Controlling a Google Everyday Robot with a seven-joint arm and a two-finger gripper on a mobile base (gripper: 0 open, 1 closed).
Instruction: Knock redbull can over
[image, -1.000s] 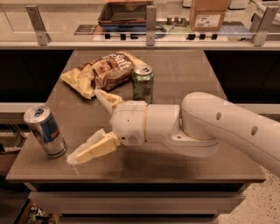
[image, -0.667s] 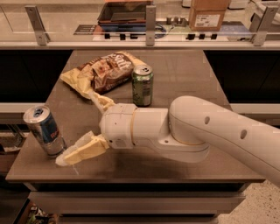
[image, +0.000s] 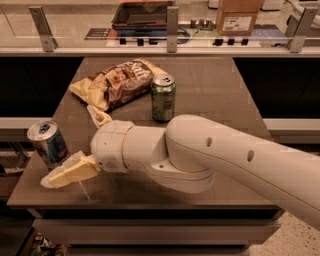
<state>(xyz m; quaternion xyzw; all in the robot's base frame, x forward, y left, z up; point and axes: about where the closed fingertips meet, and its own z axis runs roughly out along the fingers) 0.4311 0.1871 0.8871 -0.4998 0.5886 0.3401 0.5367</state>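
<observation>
One redbull can, upright, at the front left corner of the table. Gripper just beside it, jaws spread wide. Push sideways, high on the can, toward the left edge.

view: one camera | spot: high, over the table front edge | faces: down, toward back edge | close | gripper: front-left corner

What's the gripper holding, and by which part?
Nothing. The gripper is open beside the redbull can, not clamped on it.
</observation>
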